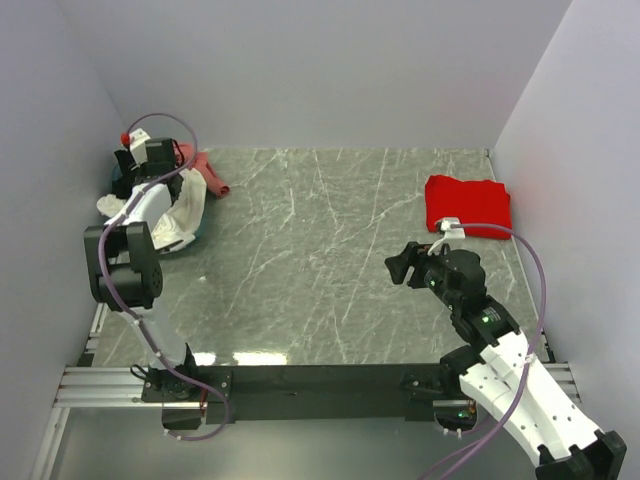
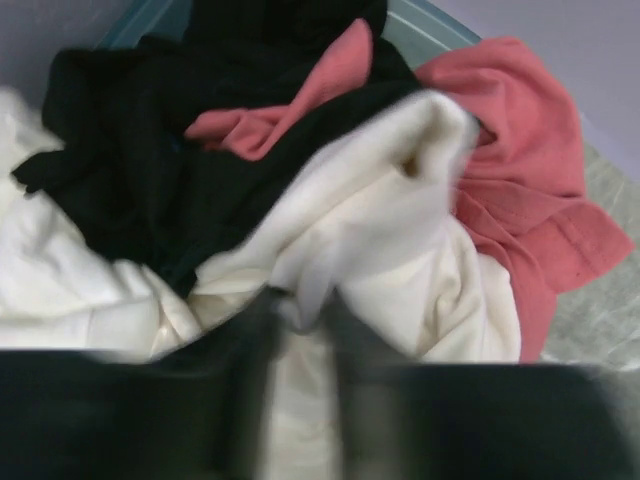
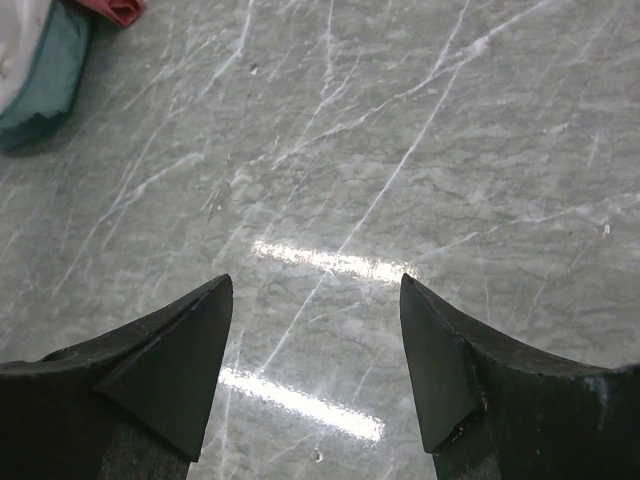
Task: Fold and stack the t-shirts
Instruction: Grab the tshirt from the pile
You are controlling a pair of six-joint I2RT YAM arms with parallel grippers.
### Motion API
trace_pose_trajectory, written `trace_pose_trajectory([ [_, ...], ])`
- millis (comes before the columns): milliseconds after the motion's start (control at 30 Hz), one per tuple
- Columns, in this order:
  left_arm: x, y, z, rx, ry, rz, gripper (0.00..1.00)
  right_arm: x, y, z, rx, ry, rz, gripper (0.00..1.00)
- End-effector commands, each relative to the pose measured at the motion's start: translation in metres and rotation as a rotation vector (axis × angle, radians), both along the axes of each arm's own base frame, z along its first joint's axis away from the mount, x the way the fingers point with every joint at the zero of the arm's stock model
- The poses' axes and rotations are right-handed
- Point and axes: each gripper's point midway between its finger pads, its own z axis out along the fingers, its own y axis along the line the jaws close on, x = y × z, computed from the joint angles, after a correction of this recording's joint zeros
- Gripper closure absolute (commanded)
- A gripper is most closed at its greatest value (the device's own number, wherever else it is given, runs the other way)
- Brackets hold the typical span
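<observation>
In the left wrist view a heap of t-shirts fills a teal basket [image 2: 432,24]: a cream one [image 2: 390,200] in front, a black one [image 2: 130,150] behind, a pink one [image 2: 530,170] at the right. My left gripper [image 2: 305,312] is down in the heap, its blurred jaws drawn in around a raised fold of the cream t-shirt. From above, that gripper [image 1: 150,163] is over the basket at the far left. A folded bright red t-shirt [image 1: 467,205] lies at the far right. My right gripper [image 1: 403,265] [image 3: 315,300] hovers open over bare marble, holding nothing.
The teal basket [image 1: 193,238] stands in the back left corner against the wall, pink cloth [image 1: 207,172] spilling over its right side. Its corner [image 3: 50,70] shows at the upper left of the right wrist view. Grey walls close in the table [image 1: 320,260] on three sides.
</observation>
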Motion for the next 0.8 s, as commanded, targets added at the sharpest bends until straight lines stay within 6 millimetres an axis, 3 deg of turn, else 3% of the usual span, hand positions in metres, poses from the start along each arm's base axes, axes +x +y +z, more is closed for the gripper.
trace_pose_trajectory([
  [0,0.022,-0.002,0.033,0.002,-0.072,-0.048,0.79,0.005,-0.001,0.011,-0.004,-0.041,-0.011,0.26],
  [33,0.023,-0.004,0.039,-0.004,-0.088,-0.056,0.93,0.005,-0.001,0.008,-0.005,-0.038,-0.010,0.25],
  [67,0.021,-0.005,0.054,-0.008,-0.120,-0.059,0.99,0.005,-0.001,0.006,-0.003,-0.036,-0.010,0.25],
  [133,0.021,-0.014,0.074,-0.033,-0.174,-0.099,0.99,0.005,0.000,0.004,-0.002,-0.030,-0.007,0.25],
  [167,0.018,-0.018,0.099,-0.037,-0.227,-0.115,0.99,0.006,0.000,0.004,-0.003,-0.027,-0.007,0.25],
  [233,0.016,-0.032,0.127,-0.070,-0.292,-0.186,1.00,0.006,0.001,0.005,0.001,-0.024,-0.004,0.26],
  [267,0.011,-0.038,0.160,-0.072,-0.362,-0.219,1.00,0.006,0.002,0.006,0.003,-0.026,-0.002,0.25],
  [333,0.010,-0.058,0.190,-0.121,-0.431,-0.320,1.00,0.006,0.004,0.008,0.013,-0.034,0.007,0.26],
  [367,0.008,-0.065,0.221,-0.124,-0.489,-0.357,1.00,0.006,0.005,0.007,0.016,-0.032,0.009,0.26],
  [433,0.005,-0.078,0.242,-0.152,-0.506,-0.421,1.00,0.006,0.006,0.006,0.020,-0.031,0.014,0.25],
  [467,0.004,-0.085,0.269,-0.152,-0.544,-0.462,1.00,0.006,0.006,0.005,0.017,-0.027,0.014,0.26],
  [533,-0.001,-0.090,0.287,-0.151,-0.555,-0.489,1.00,0.005,0.005,0.003,0.014,-0.025,0.015,0.25],
  [633,-0.022,-0.102,0.338,-0.125,-0.654,-0.561,0.99,0.005,0.005,0.002,0.017,-0.030,0.013,0.26],
  [733,-0.040,-0.121,0.357,-0.151,-0.714,-0.655,1.00,0.005,0.005,0.001,0.015,-0.028,0.015,0.25],
  [767,-0.056,-0.127,0.380,-0.145,-0.779,-0.683,0.99,0.005,0.005,0.001,0.012,-0.027,0.014,0.25],
])
